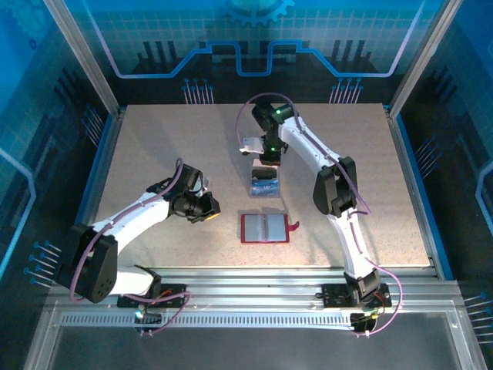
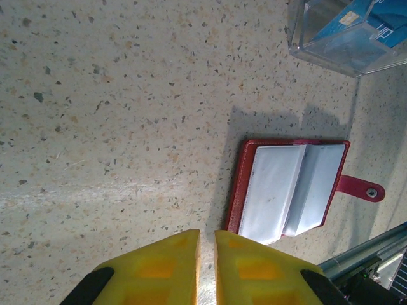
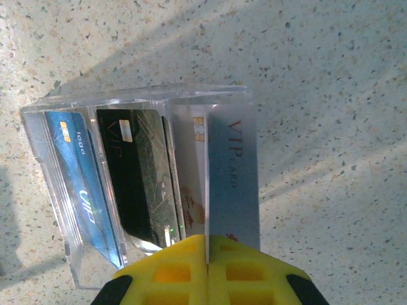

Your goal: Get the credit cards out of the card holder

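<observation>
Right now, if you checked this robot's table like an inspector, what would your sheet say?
Surface: speckled pale table.
Job's things: red card holder lies open, its visible pockets look empty; blue card, dark card, pale card and grey VIP card stand in a clear tray.
Clutter: nothing seen.
Grippers: left gripper slightly open, holding nothing, beside the card holder; right gripper shut at the grey VIP card's edge, grip uncertain.
Cables: purple cables loop along both arms.
Surroundings: blue walls, metal rails at the near edge.

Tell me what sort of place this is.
Probably a robotics lab test cell: a left arm and right arm bolted to a speckled table, enclosed by an aluminium frame with blue circuit-patterned panels.
</observation>
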`<action>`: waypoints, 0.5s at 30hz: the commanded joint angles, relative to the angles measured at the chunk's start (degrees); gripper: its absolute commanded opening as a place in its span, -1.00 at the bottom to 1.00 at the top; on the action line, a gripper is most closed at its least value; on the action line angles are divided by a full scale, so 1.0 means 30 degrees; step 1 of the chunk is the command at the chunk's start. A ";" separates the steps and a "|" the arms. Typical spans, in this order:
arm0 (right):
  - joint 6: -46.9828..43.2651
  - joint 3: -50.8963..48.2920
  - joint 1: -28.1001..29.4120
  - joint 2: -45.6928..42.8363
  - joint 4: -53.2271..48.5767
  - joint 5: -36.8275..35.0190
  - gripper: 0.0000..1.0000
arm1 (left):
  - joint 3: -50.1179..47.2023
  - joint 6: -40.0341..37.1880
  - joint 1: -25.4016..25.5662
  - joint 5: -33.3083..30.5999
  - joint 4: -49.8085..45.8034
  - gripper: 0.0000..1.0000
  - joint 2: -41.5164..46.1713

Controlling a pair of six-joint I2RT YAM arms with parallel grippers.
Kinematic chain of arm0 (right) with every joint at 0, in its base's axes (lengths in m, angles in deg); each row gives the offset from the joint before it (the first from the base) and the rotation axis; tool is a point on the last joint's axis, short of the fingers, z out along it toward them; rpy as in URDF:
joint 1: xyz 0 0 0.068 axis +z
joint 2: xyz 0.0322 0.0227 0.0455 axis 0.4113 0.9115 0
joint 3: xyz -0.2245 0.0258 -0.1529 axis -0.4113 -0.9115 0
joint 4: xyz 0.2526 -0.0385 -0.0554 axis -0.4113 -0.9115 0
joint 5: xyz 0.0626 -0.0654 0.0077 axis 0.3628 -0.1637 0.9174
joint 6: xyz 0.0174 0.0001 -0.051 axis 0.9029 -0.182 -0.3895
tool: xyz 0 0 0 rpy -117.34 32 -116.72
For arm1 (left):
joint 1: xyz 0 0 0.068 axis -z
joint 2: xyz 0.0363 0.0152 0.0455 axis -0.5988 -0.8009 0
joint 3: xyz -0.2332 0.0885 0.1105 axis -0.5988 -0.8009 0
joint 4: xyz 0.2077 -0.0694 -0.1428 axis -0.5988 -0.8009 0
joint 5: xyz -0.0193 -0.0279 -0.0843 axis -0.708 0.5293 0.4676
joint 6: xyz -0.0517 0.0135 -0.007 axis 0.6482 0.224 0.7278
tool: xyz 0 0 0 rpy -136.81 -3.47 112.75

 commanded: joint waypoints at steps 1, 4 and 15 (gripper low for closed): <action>0.0157 0.0267 0.0063 0.0308 -0.0671 0.0342 -0.90 | 0.0311 -0.0116 -0.0151 0.0419 -0.0129 -0.72 -0.0192; 0.0351 0.0243 0.0119 0.0088 -0.0367 0.0159 -0.73 | 0.0358 -0.0113 -0.0136 0.0433 -0.0147 -0.72 -0.0149; 0.0806 -0.0382 0.0265 -0.1962 0.0821 -0.0747 -0.53 | 0.0410 -0.0089 -0.0151 0.0448 -0.0004 -0.70 0.0050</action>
